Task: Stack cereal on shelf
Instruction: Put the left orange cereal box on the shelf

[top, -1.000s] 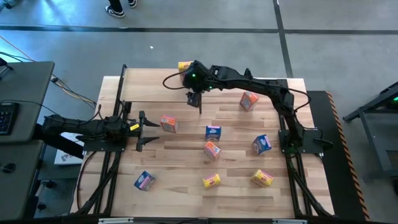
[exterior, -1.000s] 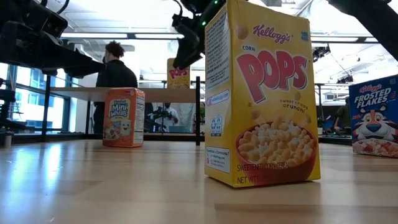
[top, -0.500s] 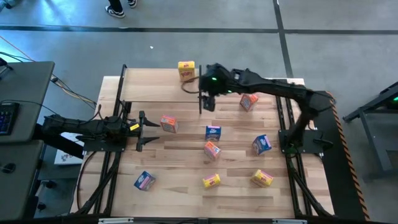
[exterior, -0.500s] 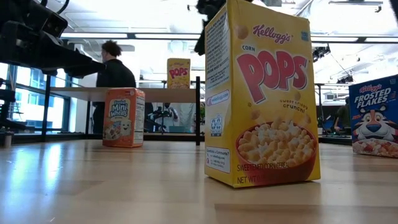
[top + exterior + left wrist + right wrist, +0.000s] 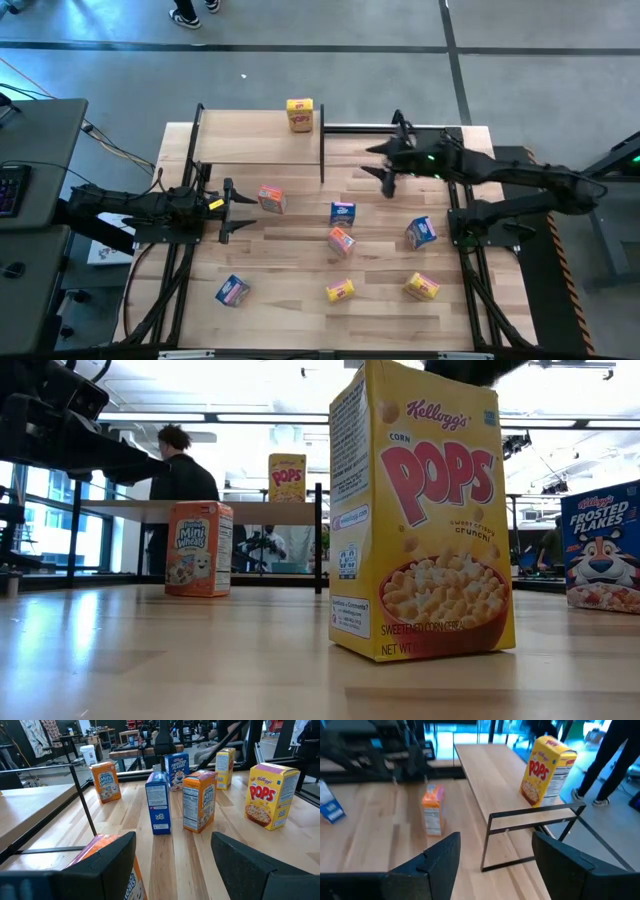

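One yellow box point(image 5: 299, 113) stands on the shelf point(image 5: 250, 135), at twelve o'clock on the table; I set it there a second ago. My right gripper point(image 5: 385, 172) has since let go and swung back toward three o'clock, fingers apart and empty. My left gripper point(image 5: 237, 210) waits open at nine o'clock beside an orange box point(image 5: 271, 198). Eight boxes remain.

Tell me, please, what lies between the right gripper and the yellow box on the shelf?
In the high view, only bare shelf board and its black end post lie between the open right gripper and the yellow box; no other cereal stands there.
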You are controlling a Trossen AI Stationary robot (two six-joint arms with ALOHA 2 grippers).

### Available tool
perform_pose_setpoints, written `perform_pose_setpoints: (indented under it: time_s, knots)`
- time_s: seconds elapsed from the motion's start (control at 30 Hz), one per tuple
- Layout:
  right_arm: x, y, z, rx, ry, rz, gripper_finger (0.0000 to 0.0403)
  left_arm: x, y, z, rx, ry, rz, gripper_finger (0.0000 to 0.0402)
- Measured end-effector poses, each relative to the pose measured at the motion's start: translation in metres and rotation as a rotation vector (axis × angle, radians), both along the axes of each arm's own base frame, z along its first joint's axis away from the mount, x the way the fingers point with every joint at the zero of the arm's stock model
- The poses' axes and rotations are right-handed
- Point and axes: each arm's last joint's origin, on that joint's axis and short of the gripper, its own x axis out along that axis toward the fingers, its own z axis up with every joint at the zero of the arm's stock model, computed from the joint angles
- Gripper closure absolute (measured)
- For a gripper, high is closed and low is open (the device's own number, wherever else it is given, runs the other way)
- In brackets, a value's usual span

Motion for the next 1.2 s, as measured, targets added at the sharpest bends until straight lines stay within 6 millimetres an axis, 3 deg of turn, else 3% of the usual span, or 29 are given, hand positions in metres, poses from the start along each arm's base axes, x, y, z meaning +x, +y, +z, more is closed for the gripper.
perform_pose_setpoints:
  time_s: [0.27,0.5,0.8,1.2]
  knots:
    - [-0.052,0.018,-0.038,0.014,-0.169,0.015,0.0164,0.0,0.0,0.0,0.0,0.0,0.0,0.0151]
    - [-0.081,0.028,-0.067,0.018,-0.304,0.05,0.0164,0.0,0.0,0.0,0.0,0.0,0.0,0.0151]
    - [-0.103,0.037,-0.095,0.055,-0.374,0.115,0.0164,0.0,0.0,0.0,0.0,0.0,0.0,0.0151]
    - [-0.115,0.04,-0.123,0.091,-0.43,0.14,0.0164,0.0,0.0,0.0,0.0,0.0,0.0,0.0151]
